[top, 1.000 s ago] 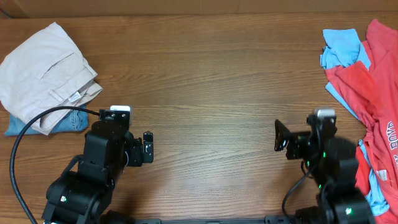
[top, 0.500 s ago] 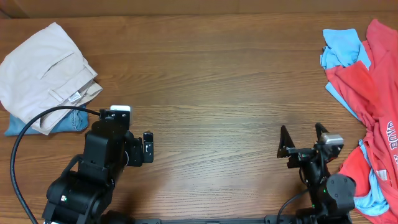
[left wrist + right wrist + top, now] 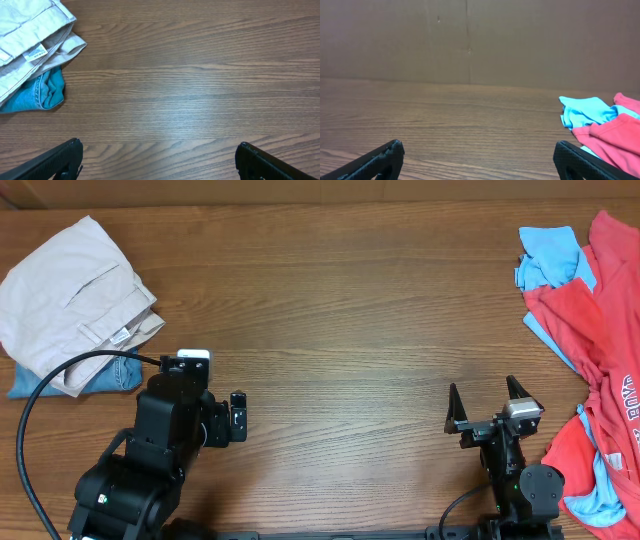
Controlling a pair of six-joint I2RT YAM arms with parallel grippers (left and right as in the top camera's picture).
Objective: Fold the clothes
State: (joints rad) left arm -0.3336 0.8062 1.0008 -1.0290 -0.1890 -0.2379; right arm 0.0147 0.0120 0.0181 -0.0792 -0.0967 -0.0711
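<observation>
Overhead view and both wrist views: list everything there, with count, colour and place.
trousers: one, pale beige, folded, far left of the table, lying on the jeans
jeans: one, blue denim, poking out from under the trousers
red clothes: loose pile, number unclear, red, right edge of the table
light blue clothes: number unclear, light blue, mixed into the red pile, far right
table: one, brown wood, under everything
cable: one, black, looping beside the left arm
left gripper: one, black, near left, open, holding nothing
right gripper: one, black, near right, open, holding nothing
</observation>
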